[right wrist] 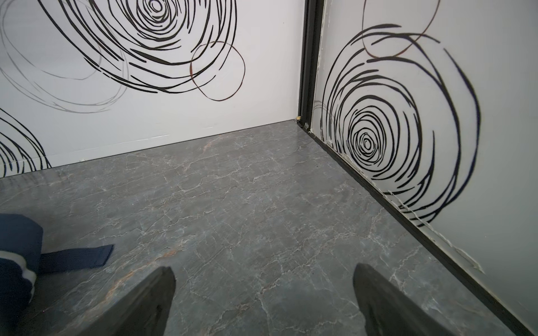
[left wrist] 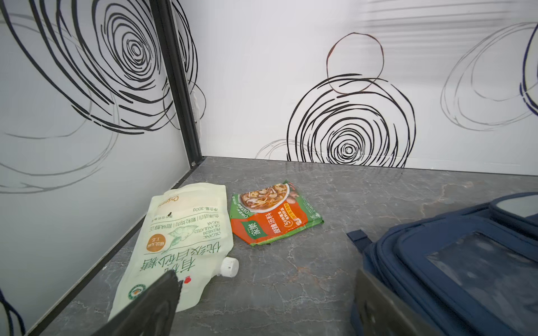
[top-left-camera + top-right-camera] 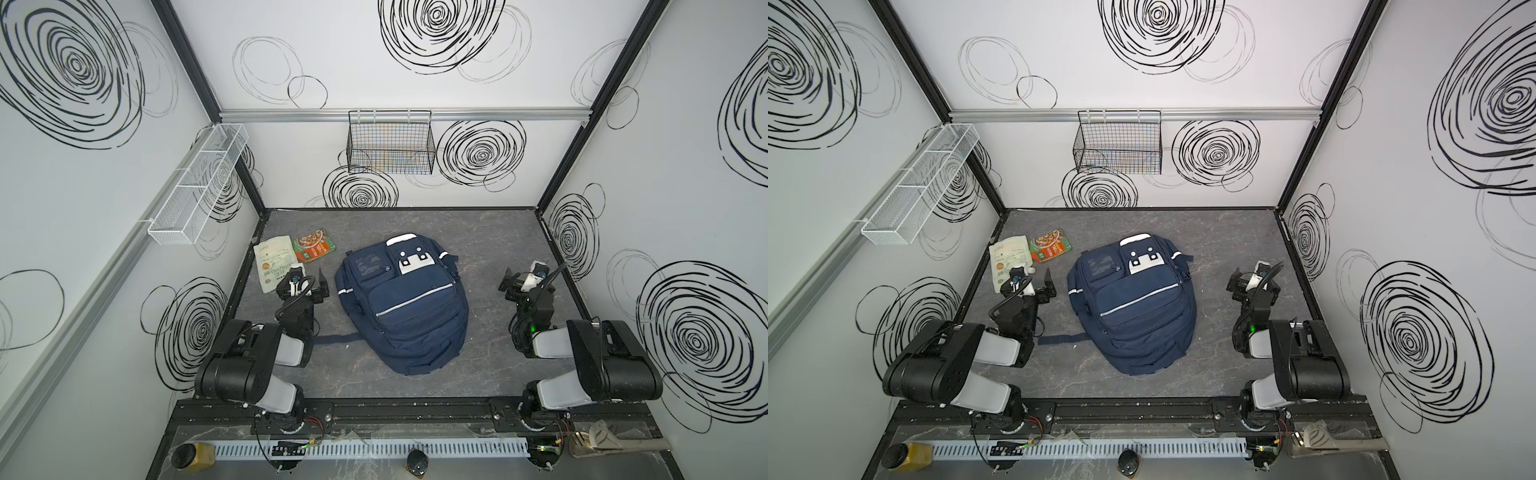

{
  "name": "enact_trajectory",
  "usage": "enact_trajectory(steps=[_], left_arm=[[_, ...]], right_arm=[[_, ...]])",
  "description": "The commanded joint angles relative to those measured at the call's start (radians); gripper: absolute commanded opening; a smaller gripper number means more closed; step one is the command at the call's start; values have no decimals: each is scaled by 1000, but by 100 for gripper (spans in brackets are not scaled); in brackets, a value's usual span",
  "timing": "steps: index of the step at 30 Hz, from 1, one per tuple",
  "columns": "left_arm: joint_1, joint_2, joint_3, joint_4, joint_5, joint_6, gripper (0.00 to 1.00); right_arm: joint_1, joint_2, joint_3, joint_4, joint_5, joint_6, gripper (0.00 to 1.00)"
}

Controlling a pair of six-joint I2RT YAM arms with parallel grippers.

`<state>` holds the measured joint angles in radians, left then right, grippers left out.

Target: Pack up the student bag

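The student bag, a navy backpack with white stripes and a white face patch, lies flat mid-table with its pockets zipped. My left gripper hovers open and empty just left of the bag's top, which shows in the left wrist view. A cream spout pouch lies under its outer finger, and an orange-green soup sachet lies just beyond. My right gripper stands open over bare table right of the bag, whose edge shows in the right wrist view.
A black wire basket hangs on the back wall and a white mesh shelf on the left wall. A bag strap trails toward the left arm. A yellow jar and a dark jar sit by the front rail.
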<state>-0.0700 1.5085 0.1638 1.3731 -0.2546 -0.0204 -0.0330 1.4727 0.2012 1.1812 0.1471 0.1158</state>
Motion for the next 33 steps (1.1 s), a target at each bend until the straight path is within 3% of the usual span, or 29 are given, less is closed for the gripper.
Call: enact_trajectory(steps=[1, 17, 23, 33], left_arm=[[5, -12, -4, 53, 24, -26, 96], [-24, -8, 5, 44, -7, 2, 96], [5, -9, 15, 17, 59, -8, 96], [-6, -10, 8, 32, 44, -3, 96]], right_arm=[[4, -2, 1, 11, 23, -2, 100], [14, -5, 0, 15, 36, -8, 100], [18, -2, 0, 14, 41, -10, 100], [18, -3, 1, 13, 40, -10, 100]])
